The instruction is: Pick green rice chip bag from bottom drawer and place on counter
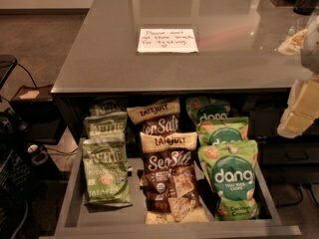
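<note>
The bottom drawer (75, 203) is pulled open below the counter (99, 59). In its right column are three bright green rice chip bags with white "dang" lettering; the front one (230, 179) leans back and fully in view, the two behind it (222, 129) are partly overlapped. My gripper (301, 111) is at the right edge of the view, cream-coloured, above and to the right of the drawer, apart from the bags. It holds nothing that I can see.
Olive Kettle bags (105, 171) fill the left column and brown Late July Sea Salt bags (169, 176) the middle. A white handwritten note (167, 40) lies on the counter. Cables and dark equipment (15, 148) stand at the left.
</note>
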Controlling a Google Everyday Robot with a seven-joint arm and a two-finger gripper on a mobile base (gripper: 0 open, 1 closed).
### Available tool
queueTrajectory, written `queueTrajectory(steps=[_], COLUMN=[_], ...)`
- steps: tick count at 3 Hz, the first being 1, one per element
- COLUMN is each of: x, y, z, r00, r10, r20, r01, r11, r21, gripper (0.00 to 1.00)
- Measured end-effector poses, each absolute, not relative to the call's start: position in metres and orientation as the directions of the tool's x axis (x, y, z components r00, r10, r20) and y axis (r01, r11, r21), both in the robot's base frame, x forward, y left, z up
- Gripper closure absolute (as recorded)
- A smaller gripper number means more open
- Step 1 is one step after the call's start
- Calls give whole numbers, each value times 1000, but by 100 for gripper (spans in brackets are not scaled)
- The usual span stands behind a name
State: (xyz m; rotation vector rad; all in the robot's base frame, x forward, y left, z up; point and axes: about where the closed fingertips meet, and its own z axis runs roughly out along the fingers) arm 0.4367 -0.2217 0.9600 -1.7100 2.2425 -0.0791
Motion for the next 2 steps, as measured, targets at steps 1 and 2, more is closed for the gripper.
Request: queueTrajectory(steps=[1, 2], x=[434, 431], y=[-228, -235], z=[932, 891], r00=[-246, -259], r10=[-941, -932], r20=[-233, -256], r01=[-932, -936], r11=[296, 307], r21=[-210, -170], gripper=[0, 0])
